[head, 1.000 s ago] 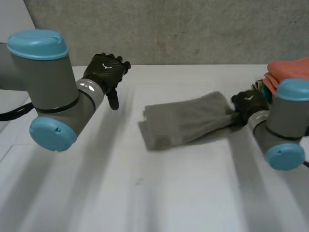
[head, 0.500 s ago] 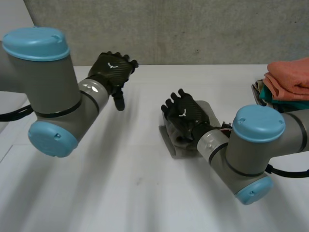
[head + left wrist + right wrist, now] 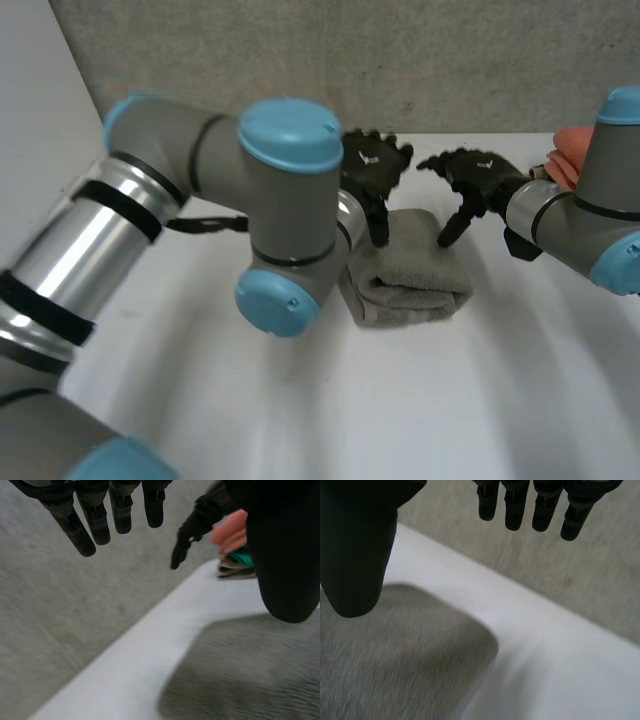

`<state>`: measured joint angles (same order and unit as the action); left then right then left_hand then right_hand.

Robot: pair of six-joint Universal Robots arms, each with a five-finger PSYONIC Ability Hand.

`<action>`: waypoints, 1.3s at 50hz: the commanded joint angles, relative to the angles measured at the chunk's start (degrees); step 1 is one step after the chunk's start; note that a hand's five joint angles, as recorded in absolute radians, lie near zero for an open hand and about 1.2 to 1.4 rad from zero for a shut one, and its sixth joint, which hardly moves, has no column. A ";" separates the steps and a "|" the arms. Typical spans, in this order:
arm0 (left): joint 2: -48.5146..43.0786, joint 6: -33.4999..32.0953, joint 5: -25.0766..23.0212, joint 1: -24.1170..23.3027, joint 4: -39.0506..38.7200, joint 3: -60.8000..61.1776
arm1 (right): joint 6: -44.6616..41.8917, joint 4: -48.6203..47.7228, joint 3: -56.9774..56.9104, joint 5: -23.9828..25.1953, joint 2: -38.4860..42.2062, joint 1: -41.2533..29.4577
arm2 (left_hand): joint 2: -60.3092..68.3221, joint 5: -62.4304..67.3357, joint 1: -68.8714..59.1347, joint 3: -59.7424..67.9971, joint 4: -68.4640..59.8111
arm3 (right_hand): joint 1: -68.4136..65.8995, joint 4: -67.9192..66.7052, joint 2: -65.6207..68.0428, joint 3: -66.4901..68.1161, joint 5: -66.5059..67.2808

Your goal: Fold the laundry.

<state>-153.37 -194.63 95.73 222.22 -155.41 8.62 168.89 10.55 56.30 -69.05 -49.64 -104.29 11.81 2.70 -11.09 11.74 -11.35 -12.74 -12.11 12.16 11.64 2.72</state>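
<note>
One folded grey pile towel (image 3: pixel 410 278) laid on white table (image 3: pixel 400 400), left hand (image 3: pixel 372 165) and right hand (image 3: pixel 478 175) held over it, fingers straightened, empty.

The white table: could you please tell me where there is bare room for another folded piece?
The widest bare patch is the near table in front of the folded grey towel, beside the left arm. Crowded: behind the towel, where the left hand and right hand hover open, and the far right corner with stacked cloths.

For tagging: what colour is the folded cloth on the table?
Folded cloth: olive grey; clearest in head view.
</note>
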 commanded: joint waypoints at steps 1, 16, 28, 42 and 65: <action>-8.61 1.18 0.42 -0.29 6.79 -8.44 | -3.12 5.36 -4.09 3.39 6.84 0.66 | -1.81 -2.70 1.09 -1.74 1.35 | 2.74 2.11 -2.16 -1.64 -2.72; -14.42 -5.14 0.77 -0.56 11.01 -13.10 | -8.13 5.10 -2.95 3.40 10.36 1.10 | 0.25 -0.64 -0.97 0.32 -0.71 | 2.74 2.11 -2.16 -1.64 -2.72; -14.94 -12.79 2.71 -0.91 12.68 -10.82 | -14.55 5.01 -0.75 1.11 9.30 0.84 | 5.97 5.08 -6.69 6.04 -6.43 | 2.74 2.11 -2.16 -1.64 -2.72; -2.48 -11.21 5.26 0.93 12.07 -4.05 | -14.73 2.38 5.74 -2.40 -1.85 0.49 | 0.60 -0.29 -1.32 0.67 -1.06 | 2.74 2.11 -2.16 -1.64 -2.72; 35.77 7.86 -46.78 2.52 2.84 28.12 | -15.34 -44.90 46.97 -13.04 -13.56 -11.37 | -1.81 -2.70 1.09 -1.74 1.35 | 2.74 2.11 -2.16 -1.64 -2.72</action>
